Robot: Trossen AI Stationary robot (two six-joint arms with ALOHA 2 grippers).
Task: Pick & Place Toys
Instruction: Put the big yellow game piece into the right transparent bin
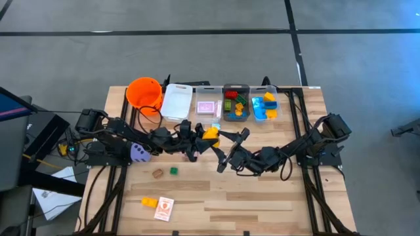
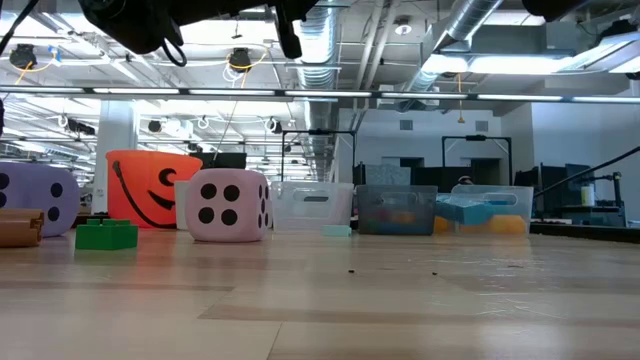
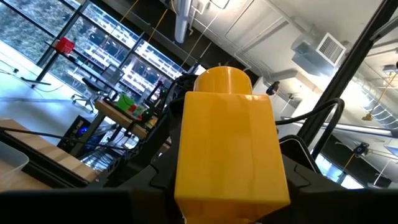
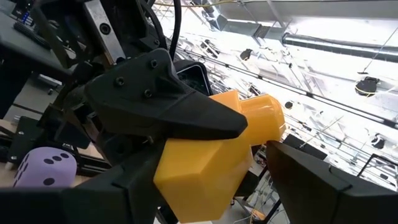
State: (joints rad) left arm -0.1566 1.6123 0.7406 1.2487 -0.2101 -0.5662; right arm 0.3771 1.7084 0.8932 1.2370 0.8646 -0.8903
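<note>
Yellow brick [image 3: 227, 140]: hanging above table centre, just at 6 o'clock of the pink-card bin [image 1: 207, 106].
Handling: looking light, rigid, slick plastic; flat sides are offering the surest hold, not the round stud.
Left gripper [image 1: 205, 139]: fingers pinching the brick's base.
Right gripper [image 1: 231, 148]: fingers spread, reaching in from 4 o'clock, flanking the brick.

Along the wooden table's [image 1: 262, 203] far edge, from the left: orange bucket [image 1: 144, 92] with a jack-o'-lantern face, white bin [image 1: 176, 101], three clear bins [image 1: 237, 102]. Behind, a workshop with ceiling ducts and desks.
</note>
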